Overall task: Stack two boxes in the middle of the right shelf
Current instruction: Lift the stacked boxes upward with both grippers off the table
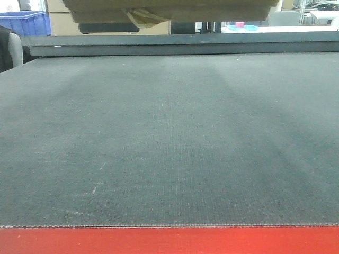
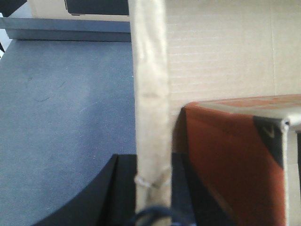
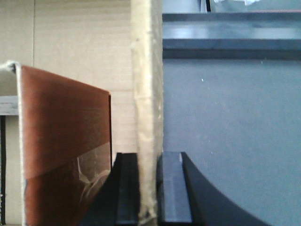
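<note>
Two boxes ride as one load: the flat box hangs at 12 o'clock in the front view, clear of the felt, with its tape scrap dangling beneath. The second box, reddish-brown here, rests against the flat box's broad face, at 4 o'clock in the left wrist view and 8 o'clock in the right.

Your left gripper is pinched on one thin edge of the flat box, a black finger on each side of the cardboard. Your right gripper clamps the opposite edge the same way.

You appear to be in the carry, with the stack made and lifted but not yet placed. No view plainly shows the shelf; past the felt you get a dark rail, a blue crate at 11 o'clock, cardboard boxes and a white table.

Next, you likely need to bring the shelf's middle level into sight. Move both arms together and keep the flat box level, since nothing grips the second box and a tilt could slide it off. Release only once the flat box sits fully on the shelf.
</note>
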Robot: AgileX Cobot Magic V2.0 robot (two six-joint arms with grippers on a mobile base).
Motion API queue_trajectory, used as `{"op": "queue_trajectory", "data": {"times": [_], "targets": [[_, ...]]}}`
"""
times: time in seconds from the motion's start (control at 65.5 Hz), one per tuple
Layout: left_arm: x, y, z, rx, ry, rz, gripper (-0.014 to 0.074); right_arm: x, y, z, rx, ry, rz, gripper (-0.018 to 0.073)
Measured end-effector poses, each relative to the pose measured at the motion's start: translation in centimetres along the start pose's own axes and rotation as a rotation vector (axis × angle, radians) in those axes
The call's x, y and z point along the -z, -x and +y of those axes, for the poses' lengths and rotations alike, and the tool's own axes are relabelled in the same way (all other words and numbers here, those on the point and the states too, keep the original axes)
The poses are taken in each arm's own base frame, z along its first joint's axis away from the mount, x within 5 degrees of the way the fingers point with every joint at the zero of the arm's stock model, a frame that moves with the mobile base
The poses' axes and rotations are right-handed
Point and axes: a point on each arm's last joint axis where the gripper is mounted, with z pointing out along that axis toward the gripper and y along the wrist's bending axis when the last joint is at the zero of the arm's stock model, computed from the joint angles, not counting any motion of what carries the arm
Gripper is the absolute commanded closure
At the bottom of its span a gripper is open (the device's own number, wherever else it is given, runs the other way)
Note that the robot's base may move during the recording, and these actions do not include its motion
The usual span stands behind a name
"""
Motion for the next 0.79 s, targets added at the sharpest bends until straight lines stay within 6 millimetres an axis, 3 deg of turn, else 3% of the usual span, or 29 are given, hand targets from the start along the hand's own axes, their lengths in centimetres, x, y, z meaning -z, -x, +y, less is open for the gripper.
{"op": "queue_trajectory", "data": {"times": [0.794], "targets": [[0.00,0.01,0.01,-0.001,0.001,-0.001,0.0707,0.00,0.19,0.04,0.005,0.006,-0.021,0.0720]]}}
